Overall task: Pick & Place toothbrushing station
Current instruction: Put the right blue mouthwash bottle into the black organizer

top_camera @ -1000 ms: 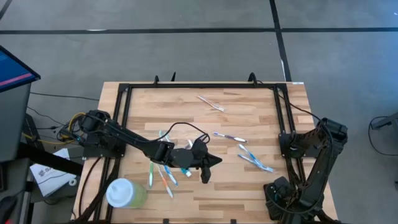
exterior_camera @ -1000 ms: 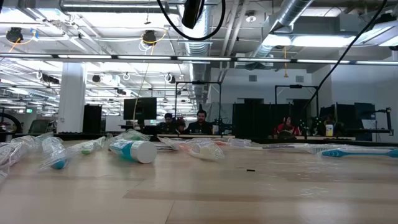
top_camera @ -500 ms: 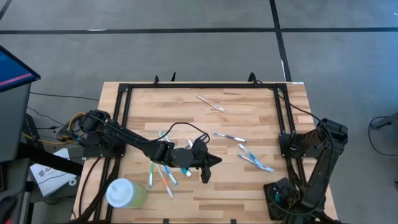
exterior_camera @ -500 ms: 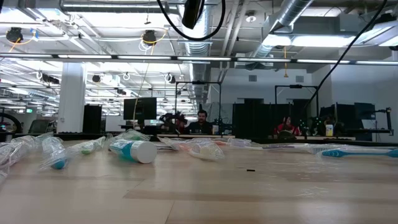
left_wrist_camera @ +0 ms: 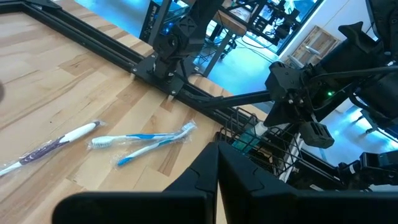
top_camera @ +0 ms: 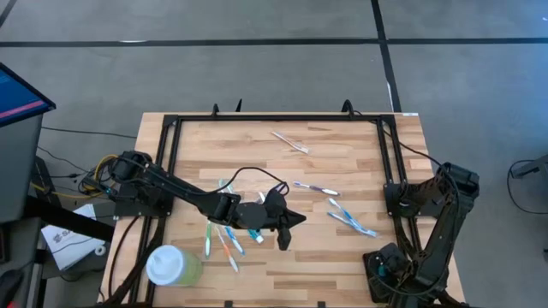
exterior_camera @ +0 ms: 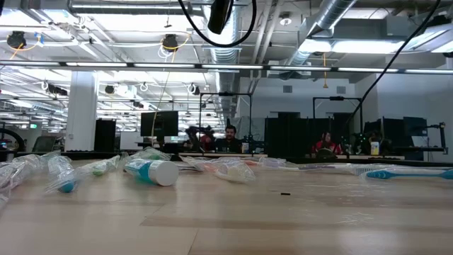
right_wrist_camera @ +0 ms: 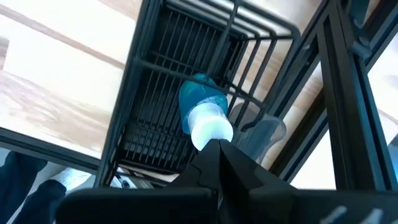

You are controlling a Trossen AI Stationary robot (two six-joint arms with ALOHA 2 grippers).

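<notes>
Nothing on the tabletop (top_camera: 342, 162) has moved since a second ago; only a person far behind shifts. Left gripper (top_camera: 285, 233) hangs over the middle, fingers (left_wrist_camera: 233, 174) pressed together, holding nothing, near scattered toothbrushes (top_camera: 351, 221). Right gripper (right_wrist_camera: 217, 151), fingers shut and empty, sits at the near right corner over the black wire toothbrushing station (right_wrist_camera: 168, 87), which holds a blue-and-white tube (right_wrist_camera: 204, 113).

- Your left gripper (top_camera: 285, 229) stayed put compared with a second ago.
- Right arm (top_camera: 428, 227) settled a touch between the first and second earlier frames.
- Person (exterior_camera: 192, 136) behind the worktop shifted in the low view.
</notes>
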